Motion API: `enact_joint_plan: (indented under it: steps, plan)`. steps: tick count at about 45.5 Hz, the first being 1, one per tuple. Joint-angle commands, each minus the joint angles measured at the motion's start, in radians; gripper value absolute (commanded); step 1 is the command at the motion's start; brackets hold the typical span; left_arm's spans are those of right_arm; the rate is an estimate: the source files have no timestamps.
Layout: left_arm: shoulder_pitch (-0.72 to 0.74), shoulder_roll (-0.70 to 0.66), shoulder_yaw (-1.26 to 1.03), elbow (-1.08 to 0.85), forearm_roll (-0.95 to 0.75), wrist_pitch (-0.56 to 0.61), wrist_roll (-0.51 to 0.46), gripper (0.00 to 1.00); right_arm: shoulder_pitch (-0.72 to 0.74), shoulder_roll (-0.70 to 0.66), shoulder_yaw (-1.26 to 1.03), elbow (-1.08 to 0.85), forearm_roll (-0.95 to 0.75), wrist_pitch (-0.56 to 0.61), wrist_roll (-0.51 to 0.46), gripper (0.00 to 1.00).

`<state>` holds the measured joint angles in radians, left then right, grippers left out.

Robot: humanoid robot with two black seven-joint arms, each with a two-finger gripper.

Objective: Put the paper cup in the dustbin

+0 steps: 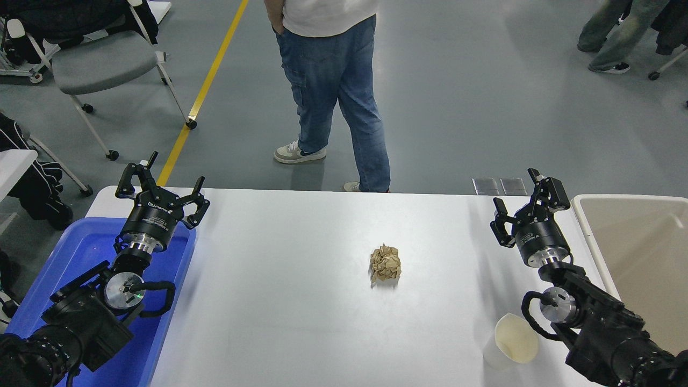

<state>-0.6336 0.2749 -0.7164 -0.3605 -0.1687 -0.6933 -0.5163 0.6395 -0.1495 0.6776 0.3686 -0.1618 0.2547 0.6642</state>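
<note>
The paper cup [511,342] stands upright at the near right, just left of the right arm, so the empty, spread-open right gripper [525,207] farther out should draw back and close gently across its soft wall, the dustbin [586,226] being cut off at right.

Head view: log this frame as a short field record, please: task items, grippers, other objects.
paper cup: upright on the table, near right edge
dustbin: beige, off the table's right end
right gripper: open, empty, raised beyond the cup
left gripper: open, empty, over the blue tub
blue tub: left
brown paper ball: table centre
person: standing far side
</note>
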Motion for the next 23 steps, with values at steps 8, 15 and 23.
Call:
enact_joint_plan:
  steps: [8, 15, 23]
  plan:
    - [0.000, 0.001, 0.000, 0.000, 0.000, 0.000, 0.001, 1.00, 0.008, 0.002, -0.001, 0.000, 0.001, -0.005, 0.000, 1.00]
    - [-0.001, 0.001, 0.000, 0.000, 0.001, 0.000, 0.001, 1.00, 0.006, 0.004, -0.001, 0.001, 0.001, -0.002, 0.002, 1.00]
    - [-0.001, 0.001, 0.000, 0.000, 0.001, 0.000, 0.001, 1.00, 0.003, 0.004, 0.002, 0.001, 0.001, -0.002, 0.002, 1.00]
